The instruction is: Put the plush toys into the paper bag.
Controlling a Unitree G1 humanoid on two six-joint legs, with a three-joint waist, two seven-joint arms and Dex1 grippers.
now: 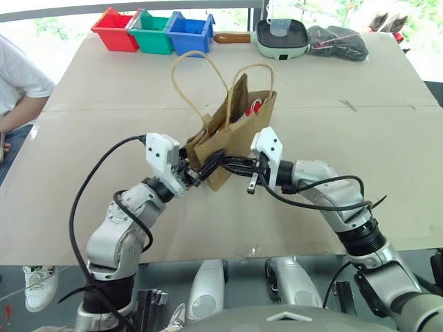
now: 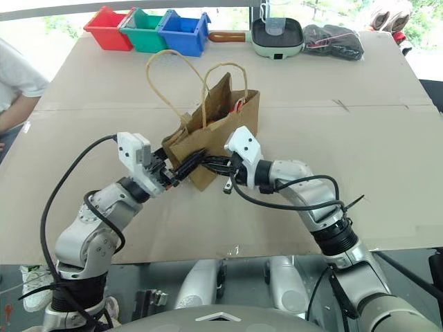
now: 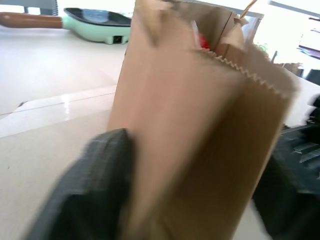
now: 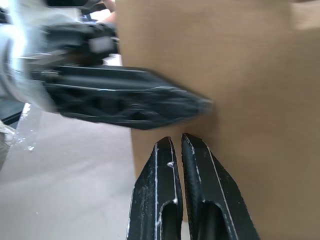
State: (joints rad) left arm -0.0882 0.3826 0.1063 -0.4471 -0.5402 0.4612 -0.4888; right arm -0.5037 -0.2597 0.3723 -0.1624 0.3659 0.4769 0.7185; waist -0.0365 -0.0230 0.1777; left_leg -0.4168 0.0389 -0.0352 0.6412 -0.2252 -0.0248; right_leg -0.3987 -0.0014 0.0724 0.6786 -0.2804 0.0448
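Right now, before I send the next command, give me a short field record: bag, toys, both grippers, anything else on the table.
bag: paper bag tilted, mouth open, handles up, between both grippers
toys: something red and white shows inside the bag's mouth; cannot tell which toy, or whether both are in
left gripper: left gripper with a finger on each side of the bag's lower corner
right gripper: right gripper shut, tips at the bag's side wall, nothing between them
background: red, green and blue bins, frying pan, dark cloth at the table's far edge
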